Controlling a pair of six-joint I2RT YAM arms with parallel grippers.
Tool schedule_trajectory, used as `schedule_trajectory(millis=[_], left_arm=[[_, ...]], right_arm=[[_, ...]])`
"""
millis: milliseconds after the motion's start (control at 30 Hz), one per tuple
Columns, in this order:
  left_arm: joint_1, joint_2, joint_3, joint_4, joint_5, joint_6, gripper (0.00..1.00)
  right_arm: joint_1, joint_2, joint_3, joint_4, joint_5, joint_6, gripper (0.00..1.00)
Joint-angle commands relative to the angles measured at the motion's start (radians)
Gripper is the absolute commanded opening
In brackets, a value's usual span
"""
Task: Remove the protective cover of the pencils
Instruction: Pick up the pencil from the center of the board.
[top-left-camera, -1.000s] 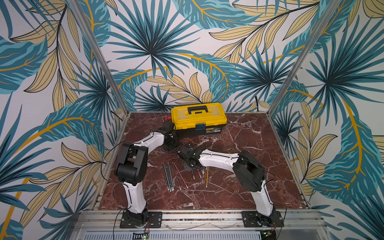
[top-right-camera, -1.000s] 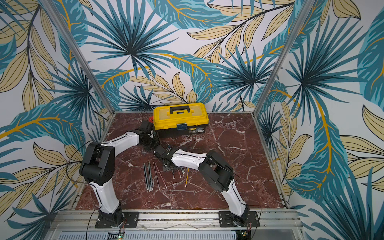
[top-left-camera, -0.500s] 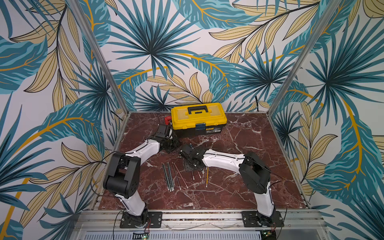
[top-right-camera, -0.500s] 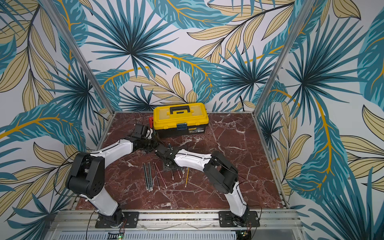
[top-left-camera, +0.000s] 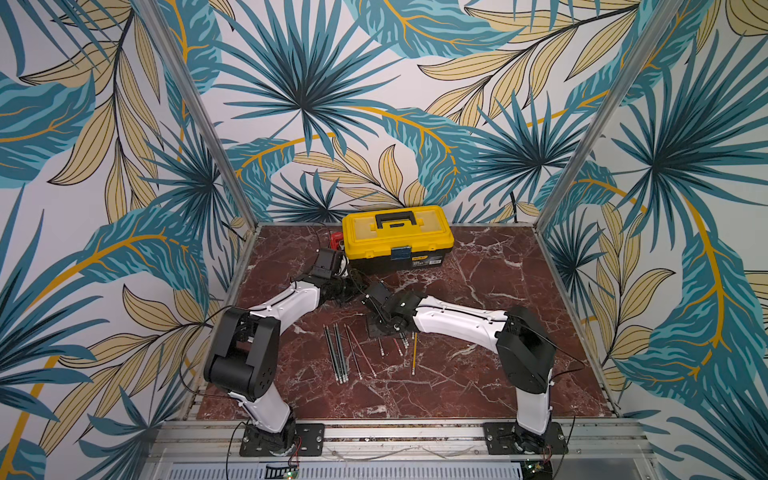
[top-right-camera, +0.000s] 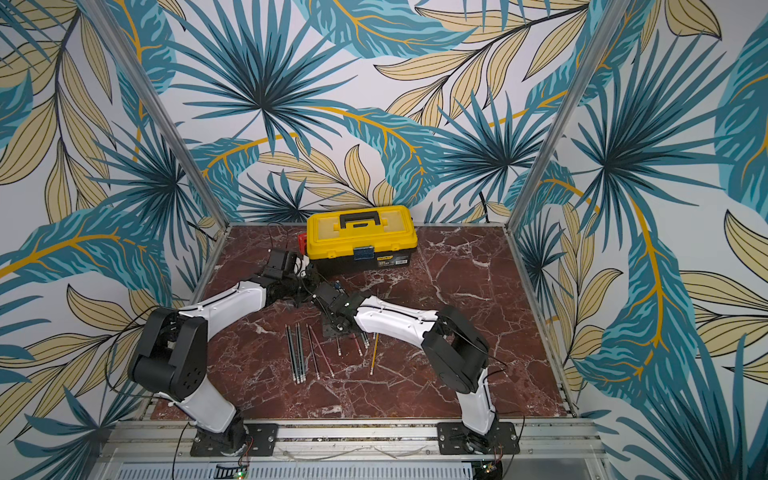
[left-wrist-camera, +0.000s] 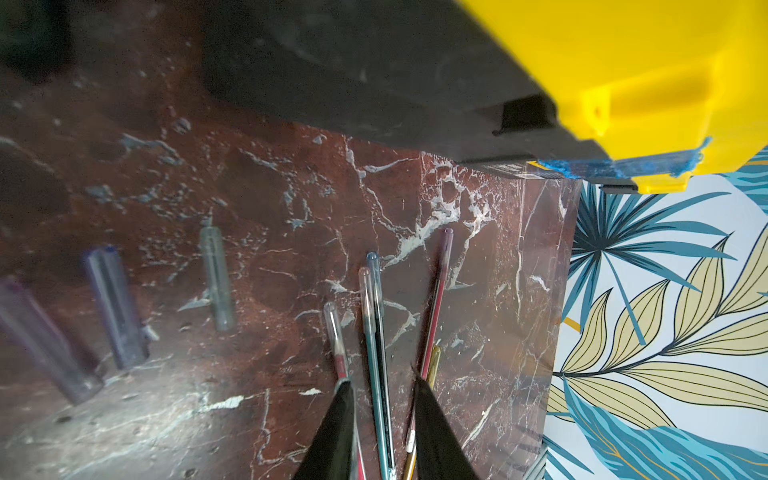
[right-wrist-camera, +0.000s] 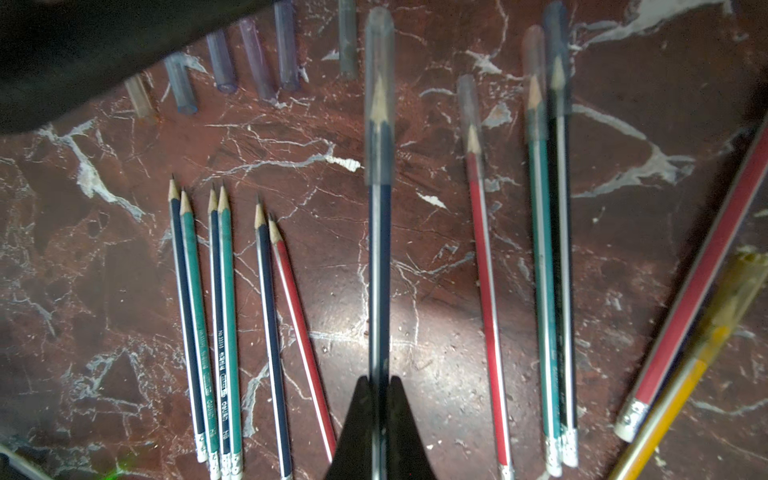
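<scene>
My right gripper (right-wrist-camera: 379, 378) is shut on a dark blue pencil (right-wrist-camera: 379, 270) held above the table, its tip still inside a translucent protective cover (right-wrist-camera: 379, 95). Several bare pencils (right-wrist-camera: 216, 324) lie side by side to one side of it; capped pencils (right-wrist-camera: 544, 270) lie on the other. Several loose covers (right-wrist-camera: 253, 58) lie in a row beyond the bare tips. My left gripper (left-wrist-camera: 381, 376) hangs open with a narrow gap and nothing between its fingers, over capped pencils (left-wrist-camera: 372, 316). In both top views the left gripper (top-left-camera: 353, 287) (top-right-camera: 305, 289) is close to the right gripper (top-left-camera: 374, 293) (top-right-camera: 328, 294).
A yellow-and-black toolbox (top-left-camera: 397, 239) (top-right-camera: 361, 237) stands at the back, close behind both grippers, with a red item (top-left-camera: 336, 240) at its left end. A yellow pencil (top-left-camera: 414, 353) lies right of the pencil rows (top-left-camera: 338, 353). Wall posts bound the marble table (top-left-camera: 546, 316).
The left arm's elbow has dropped toward the front, and its gripper has risen a little beside the toolbox. The right gripper has kept hold of its pencil.
</scene>
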Motion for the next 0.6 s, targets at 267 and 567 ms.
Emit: schedule_trajectory(millis=[267,567], left_arm=[[-0.005,0.016,-0.020,0.021,0.002,0.000,0.28],[-0.005,0.020,-0.018,0.024,0.007,0.000,0.28]], right_arm=[[0.000,-0.046,0.001,-0.003,0.015,0.000,0.05],[0.000,-0.045,0.023,-0.016,0.061,-0.018,0.05]])
